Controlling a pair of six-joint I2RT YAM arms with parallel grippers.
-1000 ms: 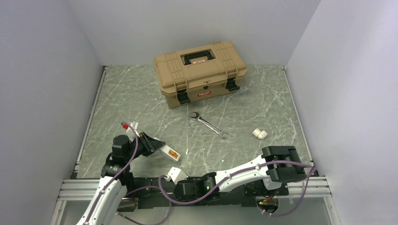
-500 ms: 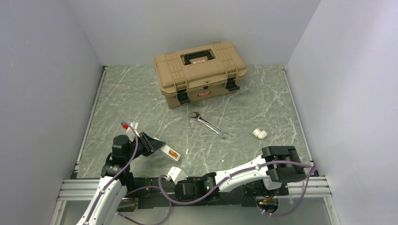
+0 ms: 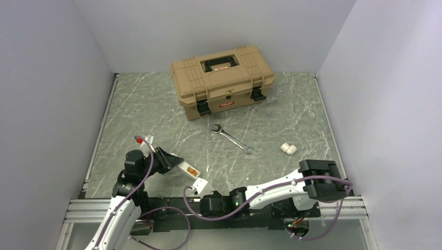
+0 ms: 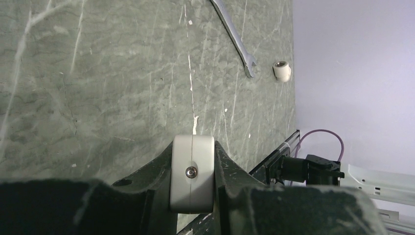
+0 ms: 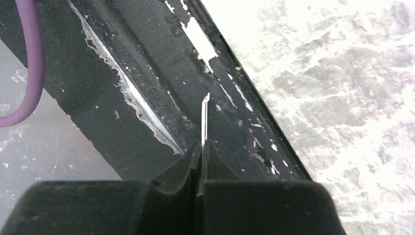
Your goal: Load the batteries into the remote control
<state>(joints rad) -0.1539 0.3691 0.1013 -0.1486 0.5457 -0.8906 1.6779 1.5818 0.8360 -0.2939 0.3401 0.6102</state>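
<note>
Over the green marble table point(image 3: 156, 114), close to its near edge, our left gripper point(image 3: 174, 162) clamps the remote control point(image 3: 188, 170), orange recess facing up. Our right gripper point(image 3: 207, 194) pinches a thin white plate point(image 3: 201, 184) just beside it.

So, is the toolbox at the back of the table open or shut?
Shut. The lid of the toolbox sits flat on the body, and both black front latches are down.

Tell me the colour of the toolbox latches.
Black latches on a tan toolbox; top external view shows them best.
</note>
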